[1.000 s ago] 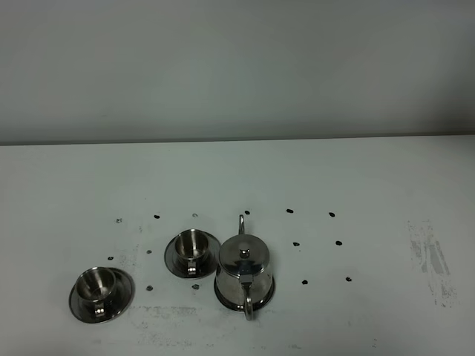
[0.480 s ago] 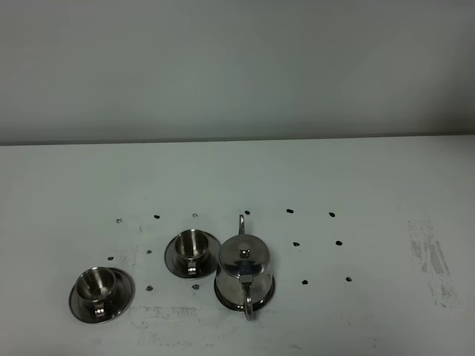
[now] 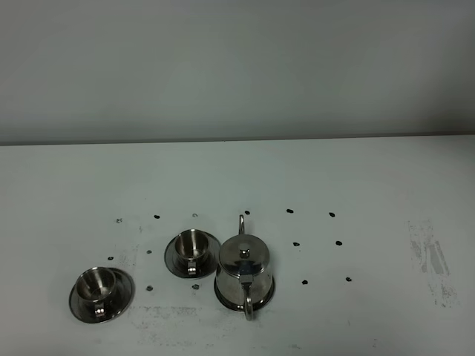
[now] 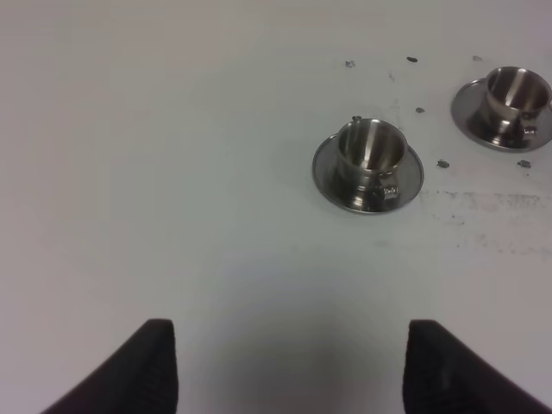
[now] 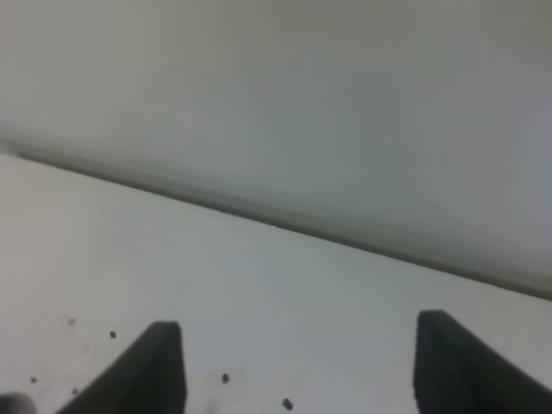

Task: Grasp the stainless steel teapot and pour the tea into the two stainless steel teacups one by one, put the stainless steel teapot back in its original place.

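The stainless steel teapot stands upright on the white table, lid on, thin spout pointing away and loop handle toward the front. One steel teacup on its saucer sits just left of the pot. The second teacup on its saucer sits further left and nearer the front. The left wrist view shows both cups: the nearer and the farther. My left gripper is open and empty, well short of the nearer cup. My right gripper is open and empty, facing the wall. Neither gripper shows in the high view.
The white table carries rows of small black dots around the pot and a grey scuff at the right. A grey wall rises behind the table's far edge.
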You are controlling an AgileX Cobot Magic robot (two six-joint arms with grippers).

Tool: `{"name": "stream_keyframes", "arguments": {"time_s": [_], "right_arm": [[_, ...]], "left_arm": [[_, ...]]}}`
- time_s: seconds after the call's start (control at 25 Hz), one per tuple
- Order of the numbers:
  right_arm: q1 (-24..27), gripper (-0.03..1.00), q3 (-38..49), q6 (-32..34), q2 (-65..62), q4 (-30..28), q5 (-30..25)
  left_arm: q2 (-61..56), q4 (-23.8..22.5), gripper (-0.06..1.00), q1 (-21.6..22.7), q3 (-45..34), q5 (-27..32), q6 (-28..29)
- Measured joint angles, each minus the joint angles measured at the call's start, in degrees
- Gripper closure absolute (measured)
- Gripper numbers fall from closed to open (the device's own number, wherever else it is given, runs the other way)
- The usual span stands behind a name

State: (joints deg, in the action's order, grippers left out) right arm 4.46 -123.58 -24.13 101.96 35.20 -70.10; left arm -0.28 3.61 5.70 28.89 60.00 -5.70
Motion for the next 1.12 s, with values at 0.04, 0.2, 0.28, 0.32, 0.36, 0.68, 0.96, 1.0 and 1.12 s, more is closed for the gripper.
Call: {"name": "stream_keyframes", "arguments": {"time_s": [0.04, 0.2, 0.28, 0.32, 0.36, 0.68, 0.96, 1.0, 1.12], "right_arm": [[-0.9, 0.39, 0.0, 0.2, -0.3, -1.9, 0.0], [-3.6, 0.39, 0.0, 2.3, -2.0, -9.5, -0.1], [-4.7, 0.39, 0.0, 3.3, -3.1, -10.6, -0.1], [-5.6, 0.39, 0.0, 3.8, -3.4, -10.9, -0.1], [-6.5, 0.39, 0.0, 4.1, -3.8, -11.3, -0.1], [-17.1, 0.39, 0.0, 8.8, -3.0, -22.2, -0.1], [-20.6, 0.39, 0.0, 9.7, 3.4, -24.5, -0.1], [-20.7, 0.39, 0.0, 10.0, 4.4, -24.5, -0.1], [-20.7, 0.39, 0.0, 10.7, 7.7, -24.7, 0.0]], "left_arm": [[0.0, 0.0, 0.33, -0.1, 0.0, 0.0, 0.0], [0.0, 0.0, 0.33, -0.2, 0.0, 0.0, 0.0], [0.0, 0.0, 0.33, -0.2, 0.0, 0.0, 0.0], [0.0, 0.0, 0.33, -0.2, 0.0, 0.0, 0.0], [0.0, 0.0, 0.33, -0.2, 0.0, 0.0, 0.0], [0.0, 0.0, 0.33, -0.2, 0.0, 0.0, 0.0], [0.0, 0.0, 0.33, -0.2, 0.0, 0.0, 0.0], [0.0, 0.0, 0.33, -0.2, 0.0, 0.0, 0.0], [0.0, 0.0, 0.33, -0.2, 0.0, 0.0, 0.0]]}}
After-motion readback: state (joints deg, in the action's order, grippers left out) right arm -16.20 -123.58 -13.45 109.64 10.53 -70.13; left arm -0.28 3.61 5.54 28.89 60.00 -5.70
